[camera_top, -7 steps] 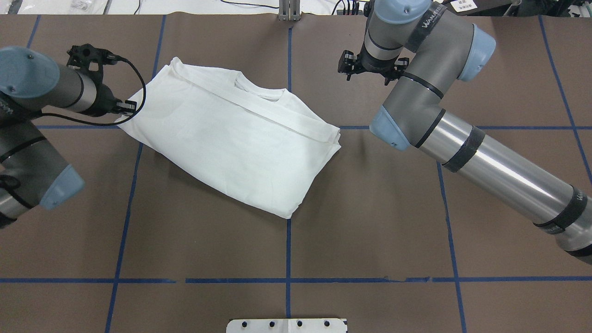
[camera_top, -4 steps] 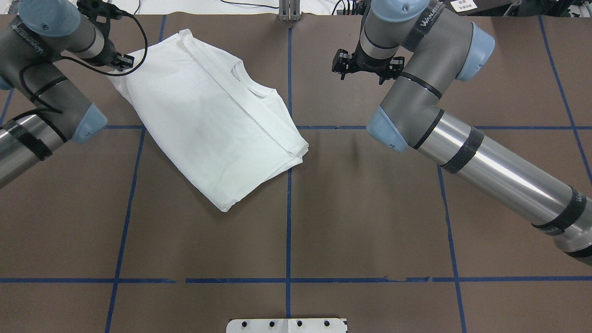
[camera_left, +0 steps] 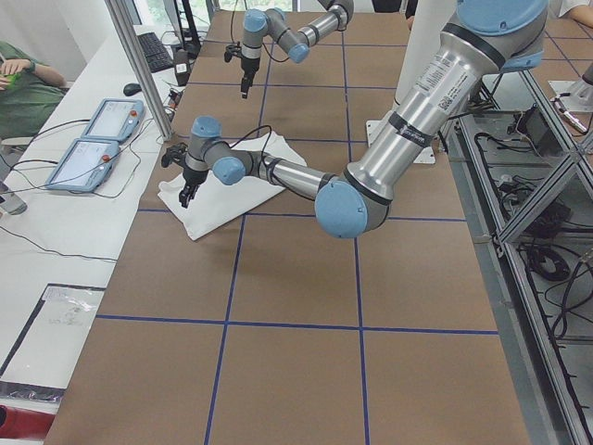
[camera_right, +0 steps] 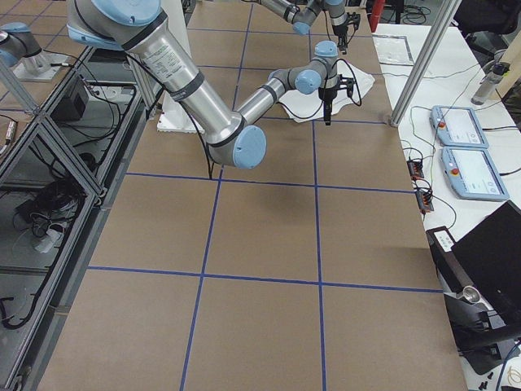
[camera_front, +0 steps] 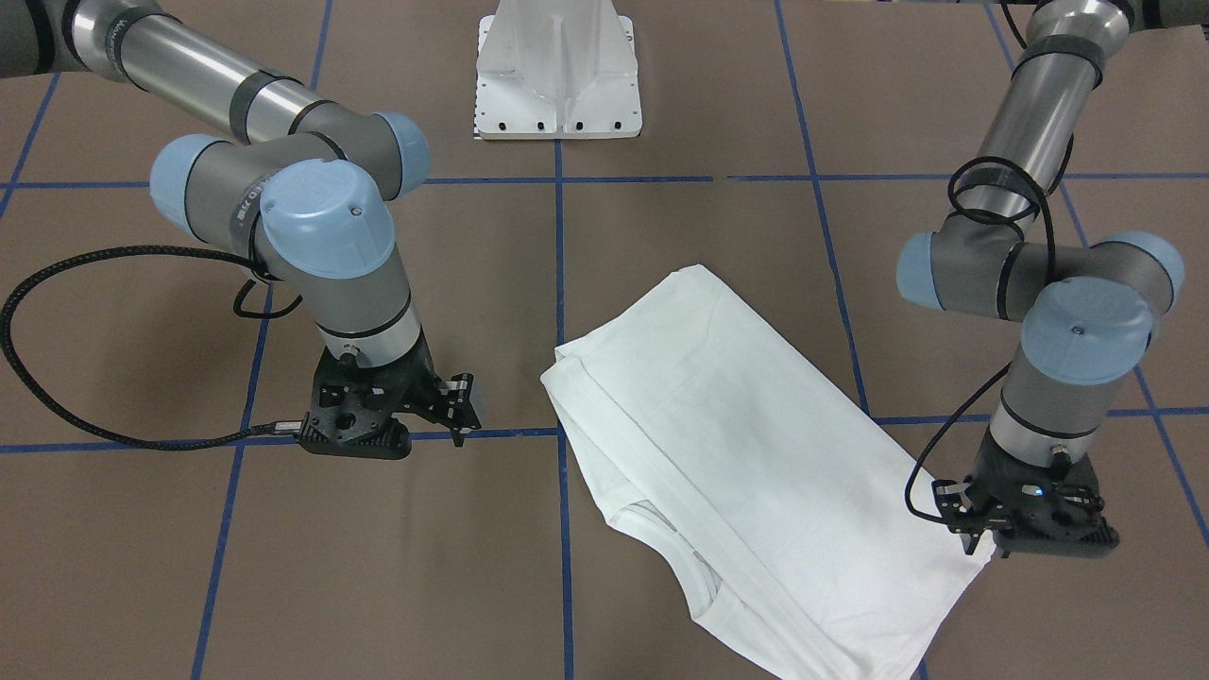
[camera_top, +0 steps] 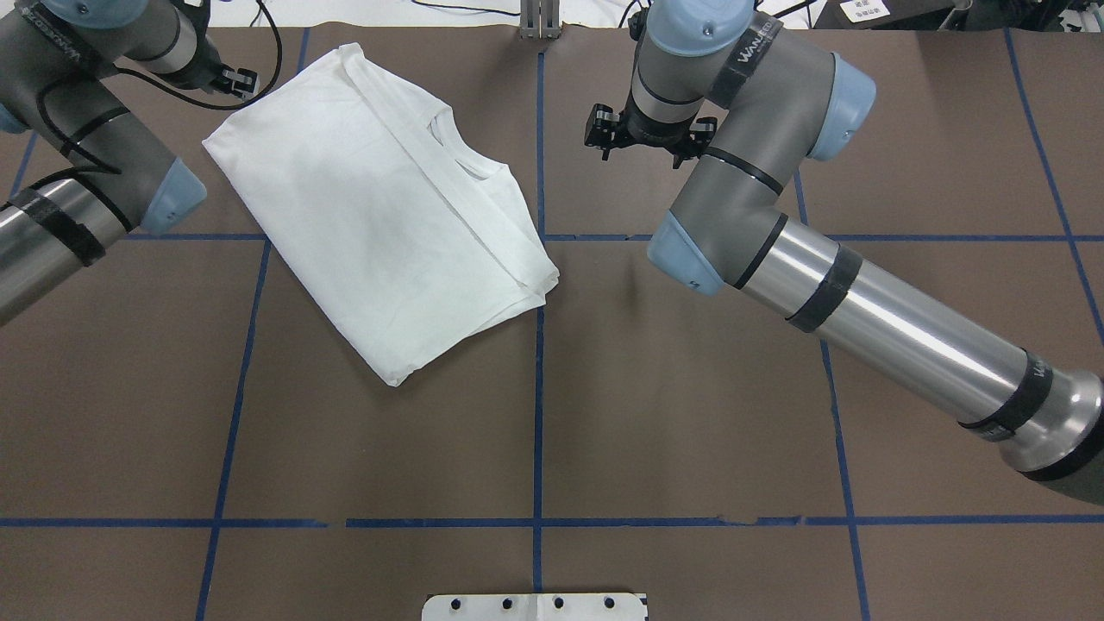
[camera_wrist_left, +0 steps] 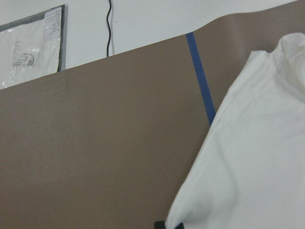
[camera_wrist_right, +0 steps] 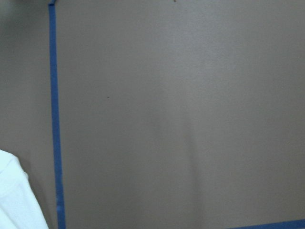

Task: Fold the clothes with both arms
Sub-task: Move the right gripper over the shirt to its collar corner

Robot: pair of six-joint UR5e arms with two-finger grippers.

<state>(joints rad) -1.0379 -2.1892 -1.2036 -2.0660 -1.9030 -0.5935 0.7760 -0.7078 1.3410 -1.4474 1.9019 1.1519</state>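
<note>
Brown paper crossed by blue tape lines covers the table (camera_top: 690, 414), and we read the overhead view as a clock face. We see the shirt (camera_top: 379, 216) folded into a long rectangle in the far-left part. Its long axis runs from 11 o'clock to 5 o'clock, and the neck (camera_top: 461, 159) sits on the long edge that faces 2 o'clock. Our left gripper (camera_front: 984, 546) is at the shirt's 10 o'clock corner. The wrist view shows cloth running right down to a fingertip (camera_wrist_left: 160, 225), and the jaws are opening to let go of that corner. Our right gripper (camera_front: 460, 416) hangs over bare paper, well apart from the cloth and carrying nothing; its jaws stand wide open. From it the shirt lies toward 8 o'clock, the neck edge nearest. The left arm is thus the nearer one, already on the cloth. We judge that any two-armed fold waits on the right gripper crossing toward that edge, since the 5 o'clock end lies free.
</note>
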